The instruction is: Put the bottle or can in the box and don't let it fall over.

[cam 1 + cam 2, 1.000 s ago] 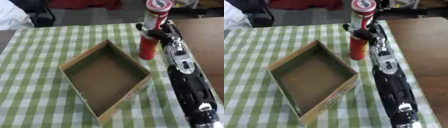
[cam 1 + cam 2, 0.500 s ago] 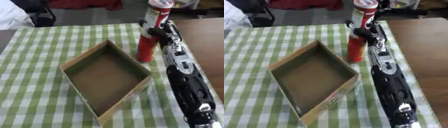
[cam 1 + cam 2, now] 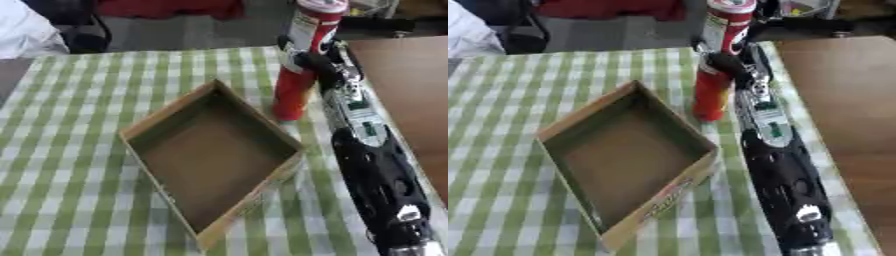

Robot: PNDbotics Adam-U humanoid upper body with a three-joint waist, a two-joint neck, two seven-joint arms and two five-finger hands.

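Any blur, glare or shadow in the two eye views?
Left eye view: soft throughout, tall red can label unreadable, open cardboard box interior shadowed. Right eye view: equally soft, glint low on the black right arm, no strong glare.

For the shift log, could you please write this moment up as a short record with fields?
Surface: table with green checked cloth
Can: tall red can, upright, outside the box, just beyond its far right side
Box: open cardboard box, nothing inside
Right hand: right hand curled round the can's middle
Left hand: not in view
Task state: can not yet in the box
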